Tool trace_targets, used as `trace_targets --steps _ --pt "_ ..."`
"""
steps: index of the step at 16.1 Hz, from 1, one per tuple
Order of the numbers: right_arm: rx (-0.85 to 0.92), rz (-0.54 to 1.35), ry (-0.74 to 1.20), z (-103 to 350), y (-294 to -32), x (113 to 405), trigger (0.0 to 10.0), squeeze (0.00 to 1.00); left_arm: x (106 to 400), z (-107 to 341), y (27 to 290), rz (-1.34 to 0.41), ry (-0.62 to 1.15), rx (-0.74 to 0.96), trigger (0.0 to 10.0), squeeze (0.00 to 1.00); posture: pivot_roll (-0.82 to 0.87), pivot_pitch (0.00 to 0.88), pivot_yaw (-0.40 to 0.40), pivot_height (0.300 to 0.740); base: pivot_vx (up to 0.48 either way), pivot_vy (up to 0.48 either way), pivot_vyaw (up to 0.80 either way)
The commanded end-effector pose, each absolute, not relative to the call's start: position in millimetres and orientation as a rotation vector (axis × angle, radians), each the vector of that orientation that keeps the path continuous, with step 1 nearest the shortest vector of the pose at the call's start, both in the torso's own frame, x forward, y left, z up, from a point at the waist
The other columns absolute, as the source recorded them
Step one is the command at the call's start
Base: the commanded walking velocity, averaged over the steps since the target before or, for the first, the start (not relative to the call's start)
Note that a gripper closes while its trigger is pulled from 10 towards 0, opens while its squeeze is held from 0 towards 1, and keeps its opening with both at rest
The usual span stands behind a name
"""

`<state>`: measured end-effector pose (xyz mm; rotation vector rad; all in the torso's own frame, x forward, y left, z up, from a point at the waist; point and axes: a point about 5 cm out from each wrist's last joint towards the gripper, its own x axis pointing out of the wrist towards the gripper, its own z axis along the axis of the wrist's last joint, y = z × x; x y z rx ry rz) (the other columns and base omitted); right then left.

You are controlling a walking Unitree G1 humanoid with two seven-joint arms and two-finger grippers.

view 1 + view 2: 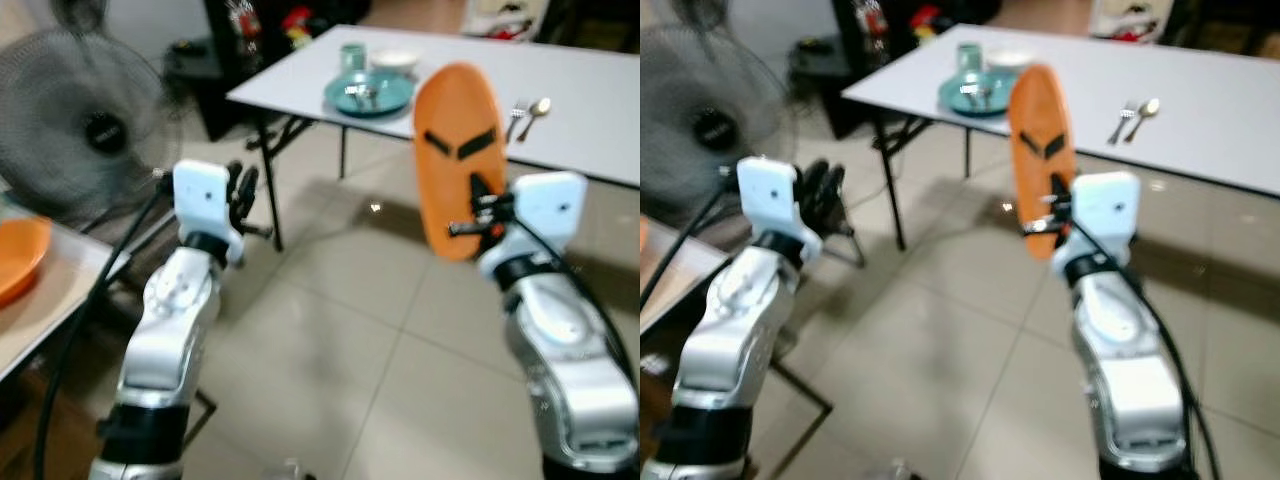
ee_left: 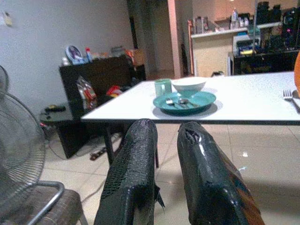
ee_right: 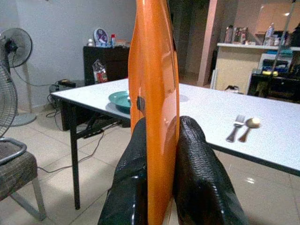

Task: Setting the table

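At the far left a large fan stands on the floor, and an orange dish rests on the near side desk beside the robot. The left pincer is held up in front of the body with nothing in it, its two black fingers close together with a narrow gap between them, so released rather than gripping. Ahead across the tiled floor stands the white desk, which already carries one setting near its left end: a teal plate with cutlery lying on it, a green cup and a white bowl just behind. Further right, the right pincer is clenched on the lower edge of an orange plate, holding it upright on edge, in the air and short of the white desk. Beyond it a fork and spoon lie side by side on the bare desktop with no plate by them. By my reading one place is laid and a second is half done: the orange plate has yet to be carried over and laid flat, probably beside that fork and spoon. No brand, label or writing is legible; the items on the dark cabinet behind are too blurred to read.
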<state>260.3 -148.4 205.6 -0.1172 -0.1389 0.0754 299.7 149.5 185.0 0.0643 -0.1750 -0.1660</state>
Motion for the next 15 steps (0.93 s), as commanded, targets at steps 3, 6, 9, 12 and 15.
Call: trace_targets --steps 3,6,9,12,15 --pt "-0.112 0.097 -0.19 216.2 -145.0 258.4 10.0 0.0 299.8 187.4 151.7 -0.172 -0.183 0.066 10.0 0.0 -0.02 0.0 0.092 0.74 0.319 0.0 0.0" --pt "-0.105 0.095 -0.183 214.9 -144.0 258.0 10.0 0.0 298.6 185.2 156.1 -0.171 -0.175 0.068 10.0 0.0 -0.03 0.0 0.097 0.74 0.319 0.0 0.0" --pt "-0.1 0.093 -0.172 213.6 -145.9 259.1 10.0 0.0 298.1 184.2 157.3 -0.169 -0.17 0.073 10.0 0.0 -0.02 0.0 0.086 0.74 0.32 0.0 -0.46" --pt "-0.106 0.103 -0.173 213.9 -145.7 260.5 10.0 0.0 297.3 183.5 155.8 -0.171 -0.169 0.071 10.0 0.0 -0.02 0.0 0.081 0.74 0.32 0.0 -0.8" --pt "-0.111 0.106 -0.173 214.2 -145.2 261.1 10.0 0.0 295.8 182.9 155.3 -0.179 -0.165 0.064 10.0 0.0 -0.02 0.0 0.081 0.74 0.329 0.0 0.0"
